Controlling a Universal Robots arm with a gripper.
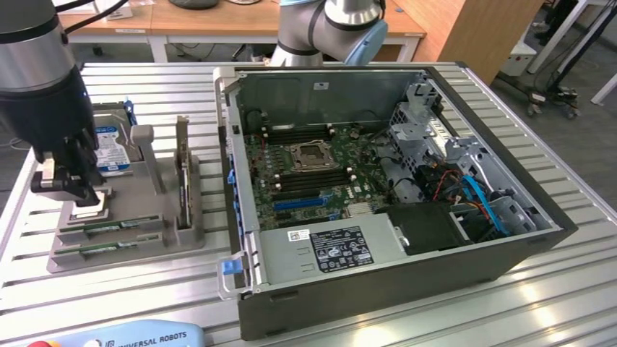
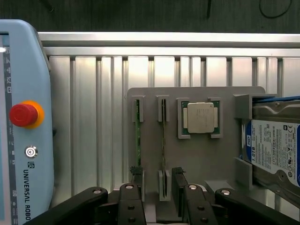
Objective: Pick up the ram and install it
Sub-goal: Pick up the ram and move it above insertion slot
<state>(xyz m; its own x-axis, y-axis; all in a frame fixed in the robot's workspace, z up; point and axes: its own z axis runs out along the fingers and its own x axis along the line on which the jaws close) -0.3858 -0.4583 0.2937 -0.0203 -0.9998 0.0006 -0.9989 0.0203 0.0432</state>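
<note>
Tabletop (image 1: pixel 144 289) of ribbed aluminium, desks (image 1: pixel 222 20) behind

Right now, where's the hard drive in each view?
Exterior view: hard drive lying flat at the grey holder's far end, the exterior view's left.
Wrist view: hard drive in the grey holder's end slot, beside the processor.
Shared landmark: the grey holder.

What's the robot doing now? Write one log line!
gripper: open, empty | position: above ram | ram: slotted in gray holder
</note>
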